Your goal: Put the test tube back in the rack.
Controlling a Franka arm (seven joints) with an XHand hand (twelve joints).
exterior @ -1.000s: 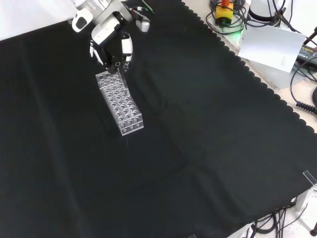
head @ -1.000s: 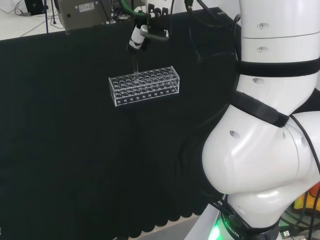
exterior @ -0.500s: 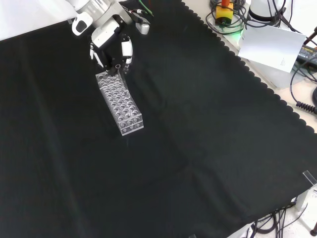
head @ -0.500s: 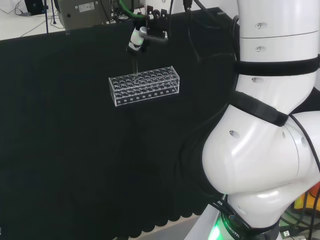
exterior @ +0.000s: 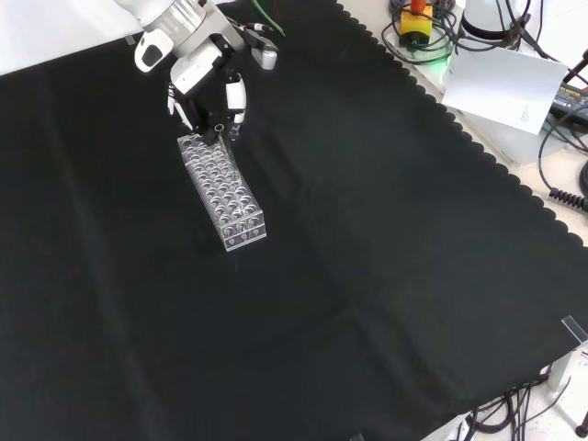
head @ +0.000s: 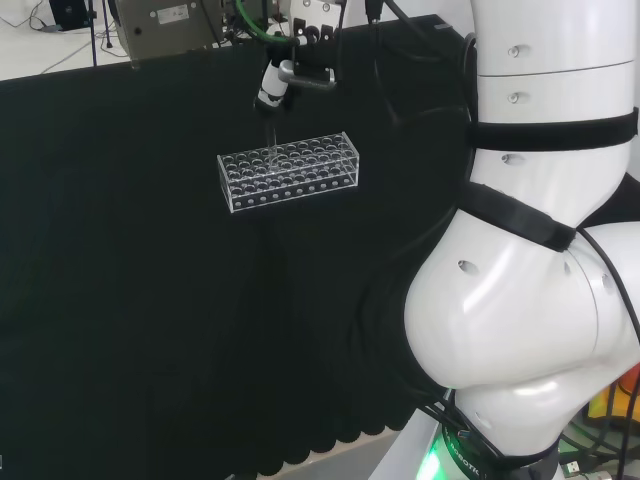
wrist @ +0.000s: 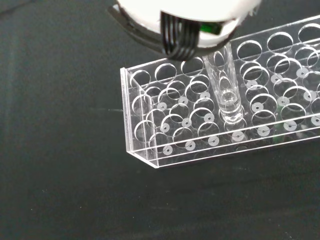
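A clear plastic test tube rack point(head: 288, 170) point(exterior: 223, 188) point(wrist: 165, 150) with several rows of round holes lies on the black cloth. The black and white hand point(head: 275, 80) point(exterior: 204, 69) point(wrist: 185, 20) hangs over one end of the rack, the far end in the front view. Its fingers point down and pinch the top of a clear test tube point(head: 270, 135) point(wrist: 226, 87). The tube stands upright. In the wrist view its rounded lower end sits inside a hole a few columns from the rack's end. The hand hides the tube's top.
Black cloth point(exterior: 367, 276) spreads wide around the rack. Beyond its scalloped edge in the front view are a white sheet point(exterior: 501, 87), cables and a yellow and red button box point(exterior: 415, 18). The arm's white links point(head: 540, 250) stand at the right of the head view.
In the front view the hand has stayed in nearly the same place over the rack's end. The tube still stands upright in the rack, and the rack has not moved.
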